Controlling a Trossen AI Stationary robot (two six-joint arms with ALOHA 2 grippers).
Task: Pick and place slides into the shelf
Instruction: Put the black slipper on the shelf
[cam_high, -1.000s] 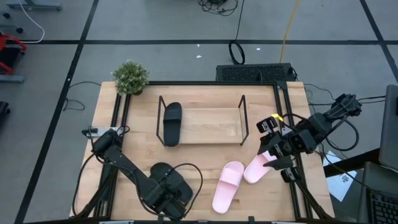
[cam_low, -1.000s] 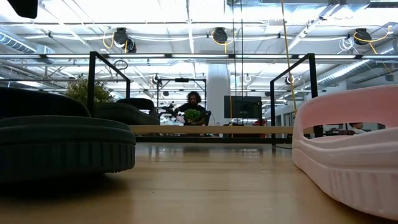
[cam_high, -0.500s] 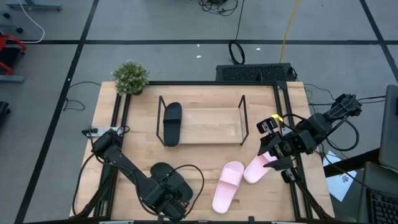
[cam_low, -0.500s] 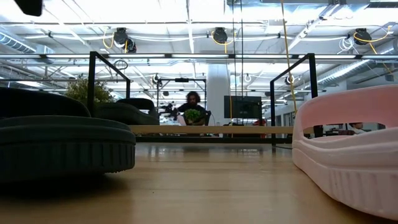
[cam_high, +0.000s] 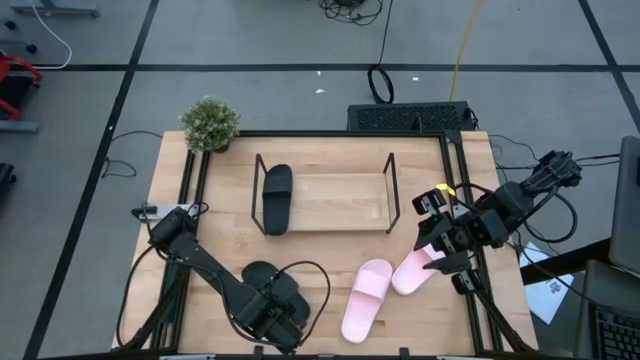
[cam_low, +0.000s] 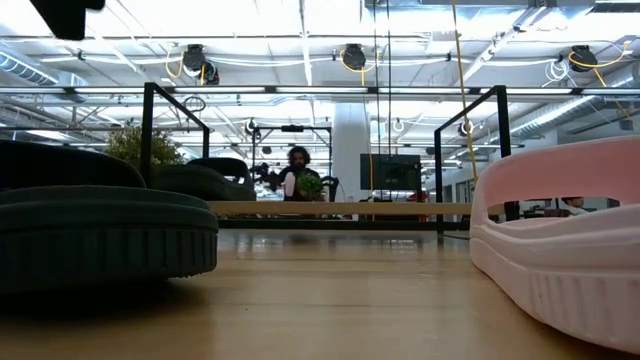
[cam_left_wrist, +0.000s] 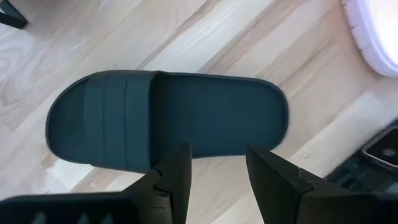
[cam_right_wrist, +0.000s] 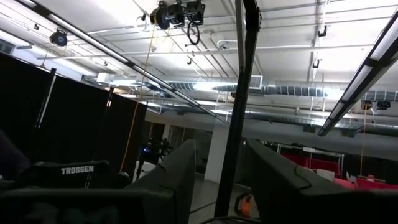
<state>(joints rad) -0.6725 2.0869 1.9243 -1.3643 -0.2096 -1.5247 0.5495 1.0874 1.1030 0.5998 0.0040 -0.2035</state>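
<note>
One black slide (cam_high: 258, 272) (cam_left_wrist: 168, 118) lies flat on the table near its near edge; in the low view it fills the left side (cam_low: 100, 225). My left gripper (cam_high: 273, 312) (cam_left_wrist: 217, 163) hovers open over its long side edge, touching nothing that I can see. The other black slide (cam_high: 277, 197) sits in the left end of the shelf (cam_high: 325, 203). Two pink slides (cam_high: 365, 296) (cam_high: 410, 272) lie on the table right of centre. My right gripper (cam_high: 433, 240) (cam_right_wrist: 217, 171) waits open above the right pink slide.
A potted plant (cam_high: 210, 125) stands at the far left corner and a keyboard (cam_high: 410, 117) lies beyond the far edge. Black frame rails run along the table's sides. A person sits in the room behind the table (cam_low: 297, 172). Bare wood lies between the shelf and the slides.
My left gripper has moved a little sideways above the black slide; in the low view its dark shape at the top left has grown. The slides have stayed where they were.
</note>
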